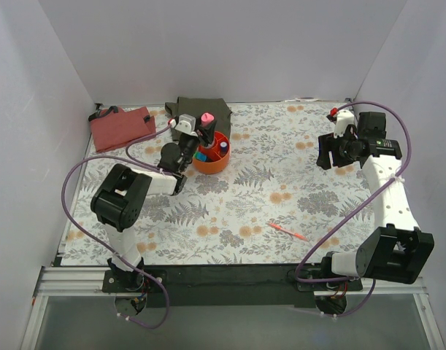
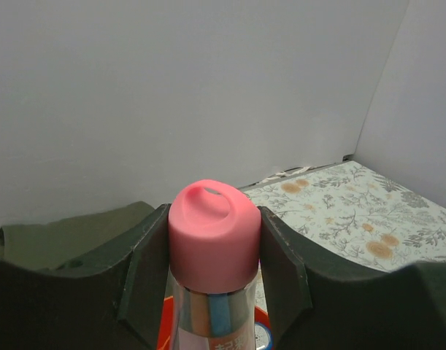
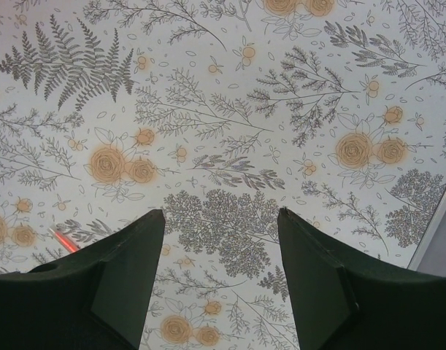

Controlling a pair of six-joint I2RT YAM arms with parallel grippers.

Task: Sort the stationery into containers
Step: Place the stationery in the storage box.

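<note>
My left gripper point(image 1: 201, 130) is shut on the fat pink tube point(image 1: 206, 120), holding it upright over the orange bowl point(image 1: 210, 163). In the left wrist view the pink cap point(image 2: 214, 233) sits between my fingers and the bowl's rim point(image 2: 164, 321) shows below. The bowl holds blue-capped items point(image 1: 223, 145). An orange-red pen point(image 1: 287, 231) lies on the floral cloth at the front middle; its tip shows in the right wrist view point(image 3: 63, 240). My right gripper point(image 1: 326, 154) is open and empty, high at the right, well away from the pen.
A folded olive-green cloth point(image 1: 201, 109) lies behind the bowl, also seen in the left wrist view point(image 2: 62, 237). A folded red cloth point(image 1: 120, 125) lies at the back left. White walls enclose the floral table cover point(image 1: 266, 189) on three sides.
</note>
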